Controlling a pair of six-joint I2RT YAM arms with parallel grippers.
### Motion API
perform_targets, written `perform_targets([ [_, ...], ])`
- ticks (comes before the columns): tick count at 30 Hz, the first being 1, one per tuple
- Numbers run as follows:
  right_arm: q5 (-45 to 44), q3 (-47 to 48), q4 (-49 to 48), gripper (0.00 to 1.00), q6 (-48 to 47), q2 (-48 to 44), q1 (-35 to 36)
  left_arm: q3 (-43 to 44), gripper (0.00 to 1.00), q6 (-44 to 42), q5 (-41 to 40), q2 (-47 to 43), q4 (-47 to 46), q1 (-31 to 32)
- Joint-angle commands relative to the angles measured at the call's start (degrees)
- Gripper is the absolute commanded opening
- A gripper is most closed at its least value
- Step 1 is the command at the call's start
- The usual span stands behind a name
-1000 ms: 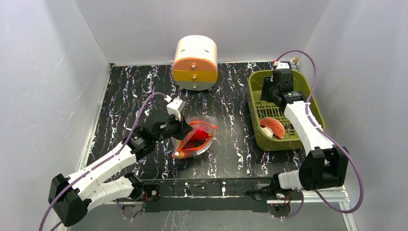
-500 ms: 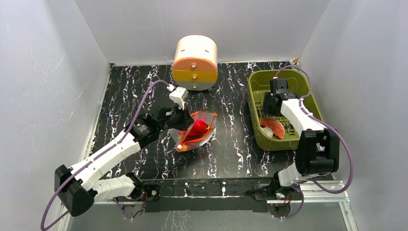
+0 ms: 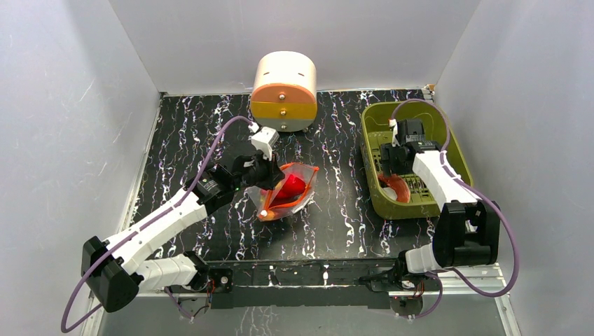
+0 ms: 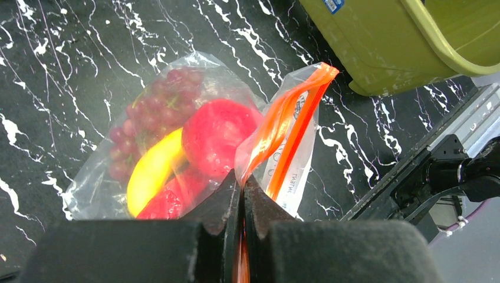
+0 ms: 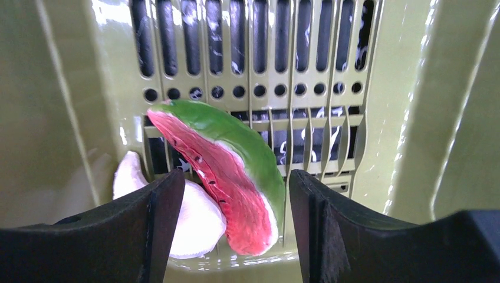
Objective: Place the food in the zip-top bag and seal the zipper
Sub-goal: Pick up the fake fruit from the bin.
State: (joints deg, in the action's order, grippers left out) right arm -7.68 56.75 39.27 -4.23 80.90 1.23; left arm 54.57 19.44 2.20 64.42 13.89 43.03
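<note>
The clear zip-top bag (image 3: pixel 284 191) lies mid-table with its orange-red zipper (image 4: pixel 293 115) mouth held up. My left gripper (image 4: pixel 242 184) is shut on the zipper strip at the bag's mouth edge. Inside the bag I see a yellow banana (image 4: pixel 150 171), a red round fruit (image 4: pixel 215 135), a red chili (image 4: pixel 162 203) and purple grapes (image 4: pixel 150 115). My right gripper (image 5: pixel 231 203) is open inside the olive-green bin (image 3: pixel 448 150), its jaws either side of a watermelon slice (image 5: pixel 227 171) that leans on a white piece (image 5: pixel 194 227). The slice also shows in the top view (image 3: pixel 397 187).
A round cream and orange drawer unit (image 3: pixel 284 91) stands at the back middle. The bin fills the right side of the black marbled table (image 3: pixel 189 126). Grey walls close in on both sides. The metal rail runs along the near edge (image 3: pixel 315 273).
My left gripper has lifted the bag mouth and moved it slightly back. My right arm has drawn nearer and lowered into the bin, onto the watermelon slice.
</note>
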Motion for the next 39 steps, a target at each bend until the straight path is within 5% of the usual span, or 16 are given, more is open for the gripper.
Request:
perform_targets([
  [1, 3.93, 5.8, 2.16, 0.64, -6.41, 0.63, -0.36, 0.59, 0.0, -2.9, 0.88, -1.98, -3.69, -0.17],
  [10, 4.62, 4.48, 1.91, 0.64, -12.88, 8.32, -0.8, -1.94, 0.0, -3.7, 0.07, -5.87, -2.55, -1.36],
  [19, 4.91, 5.98, 0.15, 0.42, -11.76, 13.14, -2.38, -1.0, 0.0, -3.45, 1.61, -4.38, -3.5, -1.57],
  [28, -1.71, 9.72, 0.59, 0.2, -10.11, 9.96, -2.38, -0.33, 0.0, -4.05, 0.29, -4.39, -3.21, -1.54],
  [39, -7.8, 13.67, 0.31, 0.14, -7.39, 2.27, -2.37, 1.11, 0.0, -3.29, -0.15, -4.35, -2.73, -1.67],
])
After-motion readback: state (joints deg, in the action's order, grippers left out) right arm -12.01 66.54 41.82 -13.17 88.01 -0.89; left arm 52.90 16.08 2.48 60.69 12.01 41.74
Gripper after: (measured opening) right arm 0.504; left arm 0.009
